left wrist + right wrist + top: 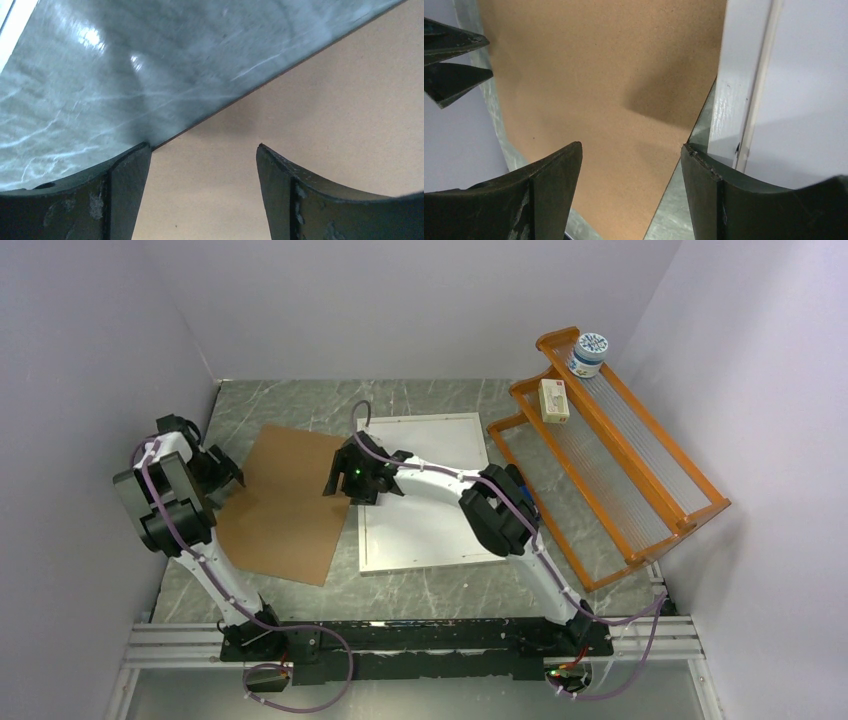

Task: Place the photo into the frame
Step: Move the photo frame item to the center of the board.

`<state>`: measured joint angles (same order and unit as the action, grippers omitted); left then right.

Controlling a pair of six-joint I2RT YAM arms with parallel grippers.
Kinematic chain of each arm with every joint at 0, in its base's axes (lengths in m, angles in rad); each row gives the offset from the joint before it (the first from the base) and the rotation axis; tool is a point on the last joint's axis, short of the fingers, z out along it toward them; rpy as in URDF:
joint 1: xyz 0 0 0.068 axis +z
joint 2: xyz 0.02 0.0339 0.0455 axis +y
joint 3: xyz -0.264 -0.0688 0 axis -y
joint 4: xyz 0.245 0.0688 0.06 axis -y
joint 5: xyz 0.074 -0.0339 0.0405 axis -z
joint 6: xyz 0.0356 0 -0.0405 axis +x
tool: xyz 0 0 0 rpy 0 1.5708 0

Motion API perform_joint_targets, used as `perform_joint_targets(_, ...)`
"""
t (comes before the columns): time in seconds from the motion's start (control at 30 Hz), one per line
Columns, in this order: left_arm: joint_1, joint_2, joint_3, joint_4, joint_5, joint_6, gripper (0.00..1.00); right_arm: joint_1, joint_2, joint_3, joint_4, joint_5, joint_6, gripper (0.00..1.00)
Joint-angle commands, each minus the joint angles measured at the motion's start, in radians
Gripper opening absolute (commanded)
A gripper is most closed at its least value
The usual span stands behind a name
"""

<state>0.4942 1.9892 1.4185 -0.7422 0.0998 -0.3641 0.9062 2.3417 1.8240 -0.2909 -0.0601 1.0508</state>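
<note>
The frame [425,418] lies flat mid-table, its thin pale rim [736,75] around a plain white surface; I cannot tell whether that surface is the photo, and no printed side shows. A brown backing board [285,505] lies to its left, its right corner close to the frame's left rim. My left gripper [232,480] hangs open low over the board's [325,125] left edge, one fingertip at that edge. My right gripper [335,485] is open over the board's [599,75] right edge, one fingertip by the frame's rim. Neither holds anything.
An orange wooden rack [610,450] stands at the back right with a jar [588,353] and a small box [554,400] on it. The table top is grey marble [300,400], with white walls close on three sides.
</note>
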Motion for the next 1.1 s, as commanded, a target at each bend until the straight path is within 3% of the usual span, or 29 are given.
perform_joint_targets(0.0, -0.004, -0.05, -0.092, -0.114, -0.003, -0.052, 0.82, -0.005, 0.097, 0.028, 0.071, -0.123, -0.147, 0.76)
perform_joint_targets(0.13, -0.003, -0.1, -0.135, -0.116, -0.003, -0.063, 0.84, -0.006, 0.131, 0.091, 0.07, -0.206, -0.21, 0.75)
perform_joint_targets(0.57, 0.015, -0.249, -0.232, -0.089, 0.045, -0.109, 0.91, 0.013, 0.189, 0.192, 0.015, -0.172, -0.156, 0.79)
perform_joint_targets(0.87, 0.033, -0.267, -0.152, -0.157, -0.141, -0.04, 0.91, 0.009, 0.081, 0.131, -0.123, 0.095, -0.15, 0.79)
perform_joint_targets(1.07, 0.033, -0.289, -0.168, -0.099, -0.256, -0.006, 0.94, 0.029, -0.058, -0.015, -0.08, 0.107, -0.114, 0.82)
